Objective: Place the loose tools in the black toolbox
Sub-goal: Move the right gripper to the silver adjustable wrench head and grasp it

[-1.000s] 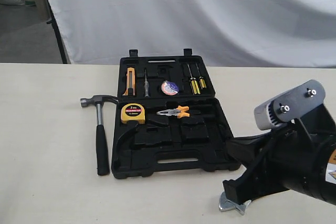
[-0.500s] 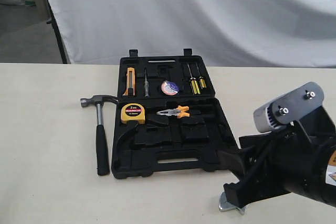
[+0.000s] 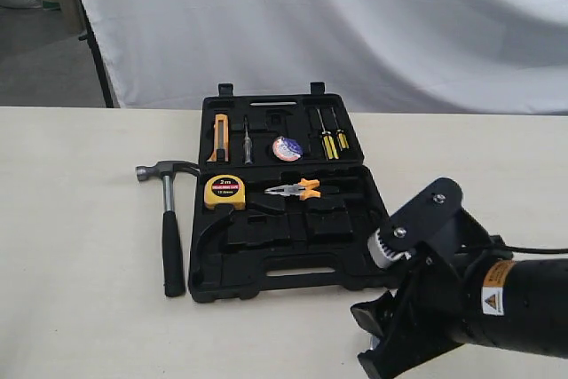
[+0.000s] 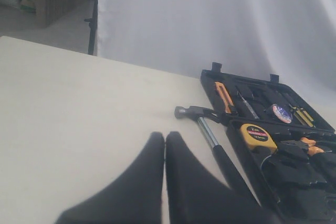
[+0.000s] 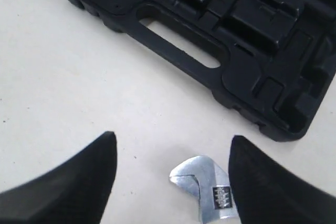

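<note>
The black toolbox (image 3: 266, 246) lies open mid-table, with the tape roll (image 3: 287, 148) seated in its far half. The steel claw hammer (image 3: 169, 224) lies on the table just left of the case. In the right wrist view the silver adjustable wrench (image 5: 207, 187) rests on the table in front of the toolbox (image 5: 247, 30); my right gripper (image 5: 173, 142) stands open well above its head, nearer one finger, not touching. The right gripper (image 3: 368, 339) hides the wrench in the exterior view. My left gripper (image 4: 165, 136) is shut and empty, short of the hammer (image 4: 215, 145).
A yellow tape measure (image 3: 224, 191), orange-handled pliers (image 3: 297, 188), a yellow utility knife (image 3: 220, 137) and screwdrivers (image 3: 328, 141) sit in the case. A white cloth backdrop (image 3: 355, 24) hangs behind the table.
The right arm has dropped and tilted down toward the table's front, bringing its open fingers lower over the wrench. Nothing else has moved.
</note>
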You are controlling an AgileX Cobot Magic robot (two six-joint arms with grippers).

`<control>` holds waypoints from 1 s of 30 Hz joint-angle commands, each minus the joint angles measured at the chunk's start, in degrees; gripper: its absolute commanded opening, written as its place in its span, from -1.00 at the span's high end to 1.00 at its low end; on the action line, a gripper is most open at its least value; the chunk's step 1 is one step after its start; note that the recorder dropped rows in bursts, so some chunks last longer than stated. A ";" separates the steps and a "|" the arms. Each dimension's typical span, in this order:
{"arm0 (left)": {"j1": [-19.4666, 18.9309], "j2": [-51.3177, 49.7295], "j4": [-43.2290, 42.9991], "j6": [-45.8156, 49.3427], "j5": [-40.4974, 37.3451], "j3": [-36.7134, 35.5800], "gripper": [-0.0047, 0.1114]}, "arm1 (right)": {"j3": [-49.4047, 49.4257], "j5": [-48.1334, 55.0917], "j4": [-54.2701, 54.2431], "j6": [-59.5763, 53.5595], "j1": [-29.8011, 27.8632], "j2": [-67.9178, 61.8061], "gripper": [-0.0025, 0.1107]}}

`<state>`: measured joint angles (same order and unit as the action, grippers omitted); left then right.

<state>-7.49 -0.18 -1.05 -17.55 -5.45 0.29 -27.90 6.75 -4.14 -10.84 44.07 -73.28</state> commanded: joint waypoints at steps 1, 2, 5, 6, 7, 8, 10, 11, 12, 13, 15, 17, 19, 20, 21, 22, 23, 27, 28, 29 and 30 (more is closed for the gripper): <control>-1.45 0.18 -0.25 -0.27 0.41 0.15 0.91 | -6.55 8.57 4.14 -0.36 -1.22 -3.28 -0.09; -1.45 0.18 -0.25 -0.27 0.41 0.15 0.91 | -7.95 12.81 4.14 -0.36 -2.09 -4.32 -0.09; -1.45 0.18 -0.25 -0.27 0.41 0.15 0.91 | -12.63 24.30 4.14 -0.36 -5.90 -7.97 -0.08; -1.45 0.18 -0.25 -0.27 0.41 0.15 0.91 | -14.00 26.74 4.14 -0.36 -6.94 -9.35 -0.08; -1.45 0.18 -0.25 -0.27 0.41 0.15 0.91 | -15.20 28.46 4.14 -0.64 -7.56 -10.75 -0.08; -1.45 0.18 -0.25 -0.27 0.41 0.15 0.91 | -16.15 29.49 4.14 -1.13 -7.69 -11.81 -0.08; -1.45 0.18 -0.25 -0.27 0.41 0.15 0.91 | -17.36 31.03 4.14 -3.56 -7.84 -14.25 -0.08; -1.45 0.18 -0.25 -0.27 0.41 0.15 0.91 | -17.61 31.32 3.36 -5.30 -7.84 -15.19 -0.08; -1.45 0.18 -0.25 -0.27 0.41 0.15 0.91 | -17.71 31.32 2.93 -7.13 -7.84 -16.36 -0.08; -1.45 0.18 -0.25 -0.27 0.41 0.15 0.91 | -17.71 31.04 2.78 -8.93 -7.84 -17.51 -0.08; -1.45 0.18 -0.25 -0.27 0.41 0.15 0.91 | -17.90 30.37 2.98 -11.95 -7.84 -19.82 -0.08; -1.45 0.18 -0.25 -0.27 0.41 0.15 0.91 | -18.42 29.25 2.98 -12.93 -7.84 -21.83 -0.08; -1.45 0.18 -0.25 -0.27 0.41 0.15 0.91 | -19.68 28.16 2.98 -13.40 -7.84 -23.93 -0.08; -1.45 0.18 -0.25 -0.27 0.41 0.15 0.91 | -20.39 27.88 3.17 -13.96 -7.84 -24.78 -0.08; -1.45 0.18 -0.25 -0.27 0.41 0.15 0.91 | -21.08 27.61 3.52 -14.42 -7.84 -25.75 -0.08; -1.45 0.18 -0.25 -0.27 0.41 0.15 0.91 | -21.75 27.51 4.14 -14.55 -7.84 -26.67 -0.08; -1.45 0.18 -0.25 -0.27 0.41 0.15 0.91 | -22.16 27.37 4.69 -14.55 -7.84 -27.56 -0.08; -1.45 0.18 -0.25 -0.27 0.41 0.15 0.91 | -23.31 26.13 5.28 -18.05 -7.84 -31.42 -0.08; -1.45 0.18 -0.25 -0.27 0.41 0.15 0.91 | -23.31 26.13 6.12 -18.36 -7.84 -32.15 -0.08; -1.45 0.18 -0.25 -0.27 0.41 0.15 0.91 | -23.31 26.13 6.98 -18.36 -7.84 -32.68 -0.08; -1.45 0.18 -0.25 -0.27 0.41 0.15 0.91 | -23.31 26.24 7.47 -18.36 -7.84 -33.30 -0.08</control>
<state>-7.49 -0.18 -1.05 -17.55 -5.45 0.29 -51.53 33.81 0.51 -28.04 36.58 -104.14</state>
